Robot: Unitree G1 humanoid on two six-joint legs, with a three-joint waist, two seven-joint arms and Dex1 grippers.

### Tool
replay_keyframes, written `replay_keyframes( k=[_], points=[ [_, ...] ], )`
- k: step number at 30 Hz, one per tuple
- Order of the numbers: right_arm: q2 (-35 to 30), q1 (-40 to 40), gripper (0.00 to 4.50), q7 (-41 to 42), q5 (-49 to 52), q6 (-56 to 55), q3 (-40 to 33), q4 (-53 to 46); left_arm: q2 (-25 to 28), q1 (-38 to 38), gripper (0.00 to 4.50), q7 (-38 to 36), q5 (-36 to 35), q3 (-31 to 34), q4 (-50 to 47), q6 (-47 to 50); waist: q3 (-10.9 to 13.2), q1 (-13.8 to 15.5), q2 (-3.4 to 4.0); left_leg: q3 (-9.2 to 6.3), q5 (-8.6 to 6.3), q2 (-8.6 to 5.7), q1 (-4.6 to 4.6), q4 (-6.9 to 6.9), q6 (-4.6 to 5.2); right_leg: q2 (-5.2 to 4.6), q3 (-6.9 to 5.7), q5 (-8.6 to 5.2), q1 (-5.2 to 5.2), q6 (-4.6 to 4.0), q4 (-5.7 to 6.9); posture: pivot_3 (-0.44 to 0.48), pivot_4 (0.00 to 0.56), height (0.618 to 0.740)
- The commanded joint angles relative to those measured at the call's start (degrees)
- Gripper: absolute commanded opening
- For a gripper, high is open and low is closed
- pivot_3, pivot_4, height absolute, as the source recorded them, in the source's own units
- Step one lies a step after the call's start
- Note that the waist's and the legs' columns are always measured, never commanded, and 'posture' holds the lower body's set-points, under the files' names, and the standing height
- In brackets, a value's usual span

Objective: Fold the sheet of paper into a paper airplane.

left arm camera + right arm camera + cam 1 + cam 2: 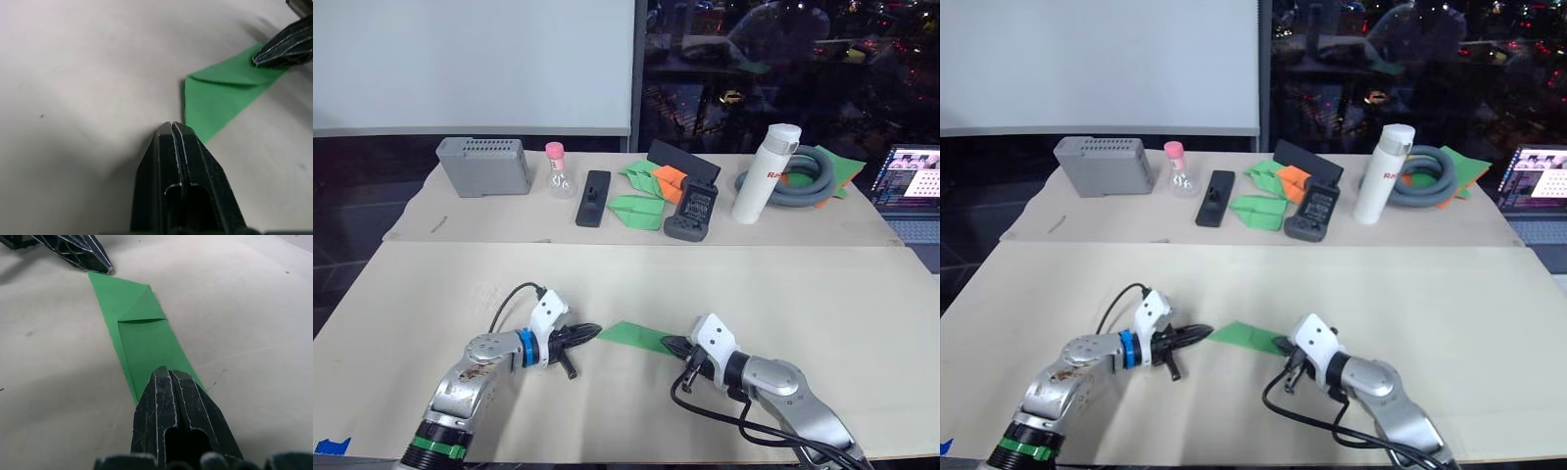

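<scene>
Both pincers closed: left pincer [590, 331] tip touches one end of the folded paper airplane [636, 337], right pincer [670, 345] presses the other end onto the surface [822, 294].

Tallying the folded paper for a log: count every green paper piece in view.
4 clearly. The sheet of paper, partly folded, lies between the left gripper and right gripper. Green folded pieces lie beside an orange wedge. Another lies behind the grey hose. More may be hidden.

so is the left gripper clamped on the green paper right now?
No. In the left wrist view the left gripper is shut with its tips at the edge of the sheet of paper, nothing between them.
</scene>
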Motion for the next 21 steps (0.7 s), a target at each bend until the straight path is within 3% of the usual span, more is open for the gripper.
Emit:
replay_keyframes(
  k=[1,7,10,17,21],
  points=[
    [-0.54,0.27,0.04,1.01,-1.22,0.83,1.53,3.67,1.16,1.14,0.0,1.49,0.22,2.09,1.25,1.34,0.0,0.0,0.0,0.0,0.0,0.0,0.0,-0.01,0.0,0.0,-0.01,0.0,0.0,0.0,0.0,0.0,0.15,0.74],
    [0.34,-3.38,0.04,2.36,3.23,-2.93,-3.35,0.59,2.96,1.66,0.0,-0.49,-4.95,7.38,-2.51,2.56,0.28,0.07,0.07,0.01,-0.1,0.0,-0.13,0.0,-0.25,0.0,-0.03,0.02,-0.21,-0.04,0.04,0.0,0.15,0.74],
    [-0.02,-5.57,0.04,4.28,7.75,0.58,-5.33,-4.42,4.53,2.28,0.0,-1.52,-5.81,7.91,-3.98,3.29,0.34,0.22,0.11,0.02,0.11,-0.09,-0.98,0.12,0.0,-0.03,-0.04,0.12,-0.86,-0.12,0.19,0.0,0.15,0.74],
    [-5.75,-11.13,0.04,8.82,13.54,9.33,-7.42,-13.39,9.51,1.53,0.0,-5.27,-7.63,8.27,-8.03,5.76,0.38,0.76,0.1,0.01,0.37,-0.25,-1.85,0.21,-0.4,0.03,-0.22,0.22,-1.78,-0.11,0.3,0.0,0.15,0.74],
    [-10.06,-14.46,0.04,12.03,13.45,12.63,-5.02,-15.11,10.99,0.79,0.0,-6.22,-9.63,8.39,-10.5,7.32,0.45,0.92,0.08,0.09,0.36,-0.29,-1.9,0.3,-0.37,0.34,-0.3,0.22,-1.79,-0.1,0.3,0.0,0.15,0.74]
  ],
)
